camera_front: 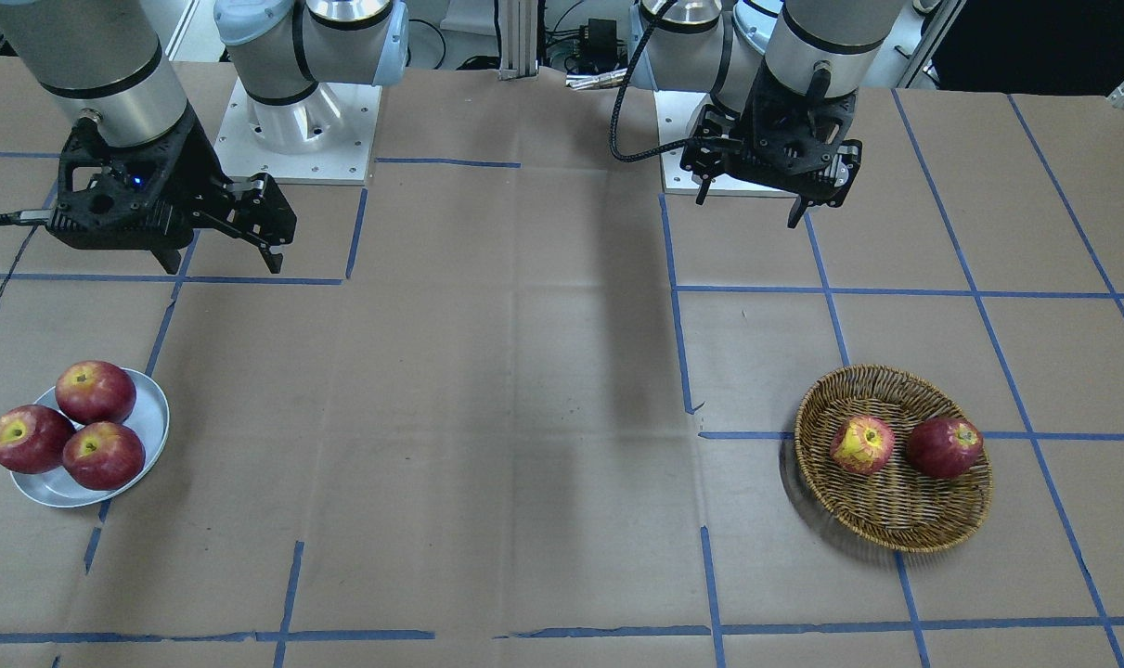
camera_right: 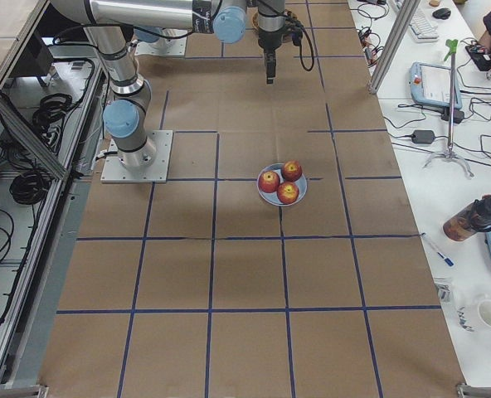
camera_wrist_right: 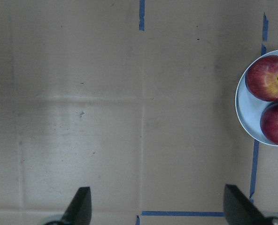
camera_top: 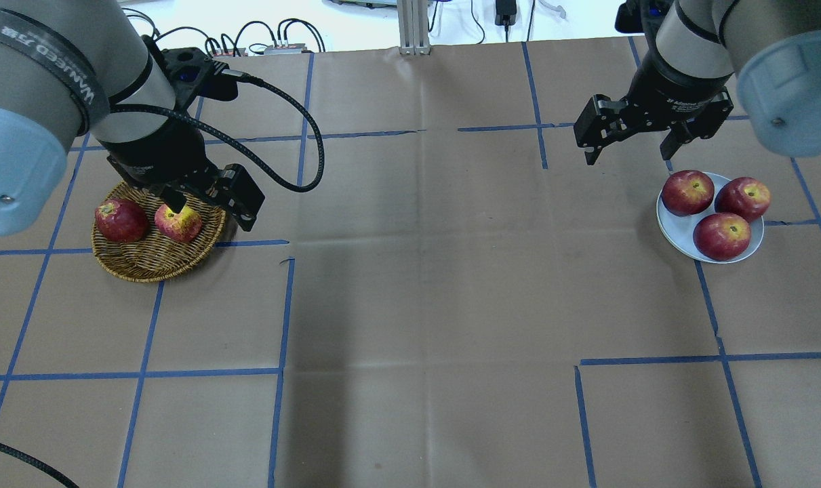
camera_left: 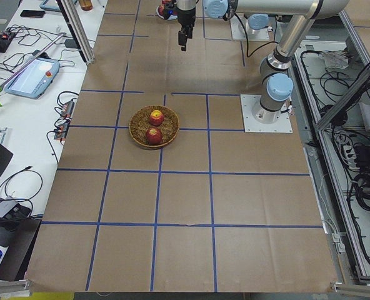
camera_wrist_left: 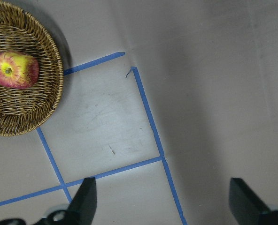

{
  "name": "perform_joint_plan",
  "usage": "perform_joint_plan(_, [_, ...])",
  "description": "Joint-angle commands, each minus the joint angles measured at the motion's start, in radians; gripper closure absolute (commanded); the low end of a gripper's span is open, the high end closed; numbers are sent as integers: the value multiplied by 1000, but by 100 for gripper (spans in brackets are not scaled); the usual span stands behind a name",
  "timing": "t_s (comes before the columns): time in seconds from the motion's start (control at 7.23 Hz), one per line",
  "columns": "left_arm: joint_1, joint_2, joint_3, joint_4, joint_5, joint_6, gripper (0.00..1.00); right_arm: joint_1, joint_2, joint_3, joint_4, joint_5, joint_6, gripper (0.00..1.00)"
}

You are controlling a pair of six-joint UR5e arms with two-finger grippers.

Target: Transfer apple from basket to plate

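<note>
The apple (camera_front: pixel 862 444), red with yellow streaks, lies in the wicker basket (camera_front: pixel 896 520) beside a dark red apple (camera_front: pixel 944 446). It also shows in the overhead view (camera_top: pixel 178 223) and in the left wrist view (camera_wrist_left: pixel 14 70). The pale plate (camera_front: pixel 148 417) holds three dark red apples. My left gripper (camera_top: pixel 212 211) is open and empty, raised above the table beside the basket (camera_top: pixel 146 268). My right gripper (camera_top: pixel 628 154) is open and empty, raised behind the plate (camera_top: pixel 674 230).
Brown paper with blue tape lines covers the table. The two arm bases stand at the robot's edge. The plate's edge with two apples shows in the right wrist view (camera_wrist_right: pixel 244 117).
</note>
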Motion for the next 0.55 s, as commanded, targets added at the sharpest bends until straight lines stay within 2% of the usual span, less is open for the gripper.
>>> perform_joint_plan(0.0, [5, 4, -10, 2, 0, 9, 1, 0, 0, -1, 1, 0, 0, 0])
perform_joint_plan(0.41, [89, -8, -25, 20, -9, 64, 1, 0, 0, -1, -1, 0, 0, 0])
